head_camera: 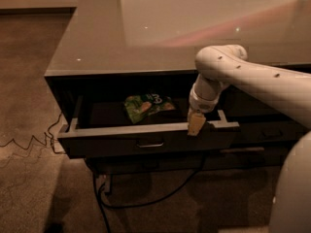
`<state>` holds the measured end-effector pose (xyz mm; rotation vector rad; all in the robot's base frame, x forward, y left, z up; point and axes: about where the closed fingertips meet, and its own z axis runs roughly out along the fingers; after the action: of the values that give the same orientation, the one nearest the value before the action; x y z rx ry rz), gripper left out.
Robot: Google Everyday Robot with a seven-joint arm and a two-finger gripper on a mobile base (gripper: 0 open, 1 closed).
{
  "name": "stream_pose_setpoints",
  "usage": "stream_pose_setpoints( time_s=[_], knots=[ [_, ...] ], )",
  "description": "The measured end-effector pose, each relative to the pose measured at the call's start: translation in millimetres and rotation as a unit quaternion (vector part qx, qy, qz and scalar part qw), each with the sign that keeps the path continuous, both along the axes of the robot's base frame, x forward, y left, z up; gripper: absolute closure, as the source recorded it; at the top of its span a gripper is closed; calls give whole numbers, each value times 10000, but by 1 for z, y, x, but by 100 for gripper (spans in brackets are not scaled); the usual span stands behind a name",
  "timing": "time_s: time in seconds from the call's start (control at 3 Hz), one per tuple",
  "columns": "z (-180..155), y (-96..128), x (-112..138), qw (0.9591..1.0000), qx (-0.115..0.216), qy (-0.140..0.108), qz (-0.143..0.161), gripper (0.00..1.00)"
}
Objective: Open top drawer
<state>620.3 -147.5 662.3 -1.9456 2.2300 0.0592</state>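
Camera view has the top drawer drawn well out from under the counter. Its front panel lies directly beneath the end effector, and its tray is open behind and beside the end effector. A green packet lies in that tray, up and toward the picture's left of the end effector and apart from it. The bar handle is low on the panel, also to the picture's left, and nothing is holding it.

The end effector's tan tip rests on or over the top edge of the front panel, off-centre, on the side away from the handle. Whether it is spread or pressed together cannot be told.

I judge the opening to be nearly done. What remains should be a straight pull along the runners. Because the contact is off-centre, a sideways drift could skew the drawer, so the force should stay in line with the travel and light in the downward direction. It would be wise to slow before the stop, then lift straight up off the lip rather than drag across it.

The arm reaches in from the picture's right, above and behind the end effector. It lies along the counter's front edge and bends sharply at a rounded joint. The wrist drops almost vertically, so the end effector points down at the panel. A dark cable loops on the floor below.
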Motion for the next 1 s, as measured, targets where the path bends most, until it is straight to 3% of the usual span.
stream_pose_setpoints(
  time_s=[0.33,1.0],
  knots=[
    [0,0,-4,10000,-4,3,-1,86],
    [19,4,-7,9999,15,-118,3,39]
  ],
)
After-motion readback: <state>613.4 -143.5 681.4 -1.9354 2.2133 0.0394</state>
